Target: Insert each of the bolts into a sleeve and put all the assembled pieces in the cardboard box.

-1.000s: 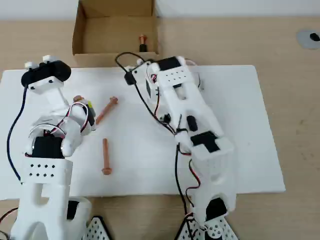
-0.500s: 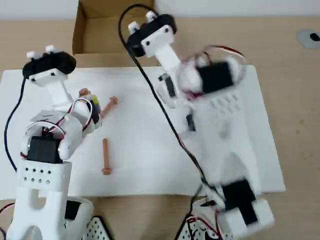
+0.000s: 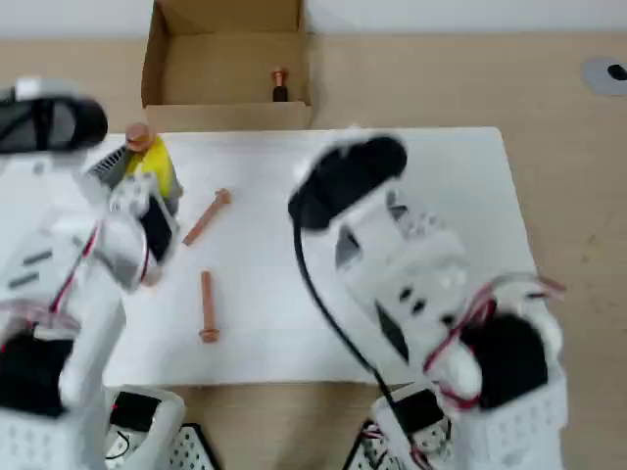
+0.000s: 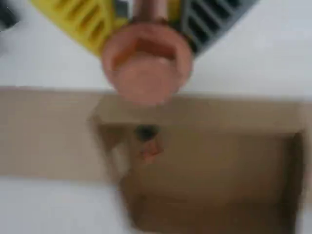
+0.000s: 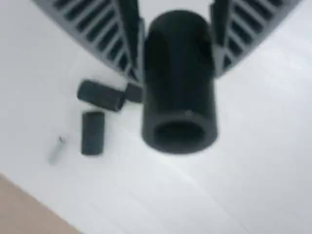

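We see the left claw (image 3: 147,164) at 10 o'clock over the white board (image 3: 470,196), clamped on a copper bolt (image 3: 139,136) whose round head points up toward the cardboard box (image 3: 152,69). In the left wrist view the yellow and grey fingers (image 4: 83,24) grip the shank just behind that head.

The box sits at 12 o'clock on the wooden surface (image 3: 578,215), its near wall just beside the board's far edge. One assembled piece (image 3: 279,84) lies inside, near the box's 4 o'clock corner.

The right claw (image 5: 178,58) is closed around a black sleeve (image 5: 179,87), with the open bore facing the camera. Three loose sleeves (image 5: 101,95) lie on the board close together beyond it, with a small pale pin-like thing (image 5: 57,148) just beside them.

Two loose bolts (image 3: 208,216) lie between the arms. One is tilted, its head toward 1 o'clock, near the left claw. The other has its head toward 6 o'clock, well short of the board's near edge. The board's 3 o'clock edge is right beside the right arm (image 3: 421,284). A grey disc (image 3: 605,73) rests on the surface at 2 o'clock.
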Controlling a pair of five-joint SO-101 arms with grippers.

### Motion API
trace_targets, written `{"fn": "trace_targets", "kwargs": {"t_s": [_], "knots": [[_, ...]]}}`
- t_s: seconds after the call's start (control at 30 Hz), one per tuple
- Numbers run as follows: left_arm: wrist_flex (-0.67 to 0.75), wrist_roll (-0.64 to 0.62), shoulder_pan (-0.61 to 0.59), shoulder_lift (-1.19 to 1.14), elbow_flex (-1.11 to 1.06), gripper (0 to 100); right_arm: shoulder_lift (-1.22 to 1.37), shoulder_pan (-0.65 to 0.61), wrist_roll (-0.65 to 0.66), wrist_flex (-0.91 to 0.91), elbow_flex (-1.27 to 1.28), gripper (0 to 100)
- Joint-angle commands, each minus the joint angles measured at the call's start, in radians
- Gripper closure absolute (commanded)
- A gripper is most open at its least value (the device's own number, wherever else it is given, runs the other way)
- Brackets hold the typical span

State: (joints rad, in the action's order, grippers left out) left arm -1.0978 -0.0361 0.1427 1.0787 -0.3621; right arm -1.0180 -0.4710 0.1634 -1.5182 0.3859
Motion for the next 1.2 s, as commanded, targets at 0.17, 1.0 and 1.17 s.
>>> {"fn": "trace_targets", "kwargs": {"t_s": [0.17, 1.0, 1.17], "knots": [[0.175, -0.006, 0.117, 0.246, -0.098, 100, -0.496, -0.143, -0.075, 0.5, 0.648, 98.8], [0.638, -0.261, 0.094, 0.334, -0.618, 100, -0.687, -0.395, -0.245, 0.937, 1.058, 98.8], [0.488, -0.256, 0.129, 0.334, -0.54, 99, -0.687, -0.375, -0.239, 0.994, 1.059, 98.8]]}}
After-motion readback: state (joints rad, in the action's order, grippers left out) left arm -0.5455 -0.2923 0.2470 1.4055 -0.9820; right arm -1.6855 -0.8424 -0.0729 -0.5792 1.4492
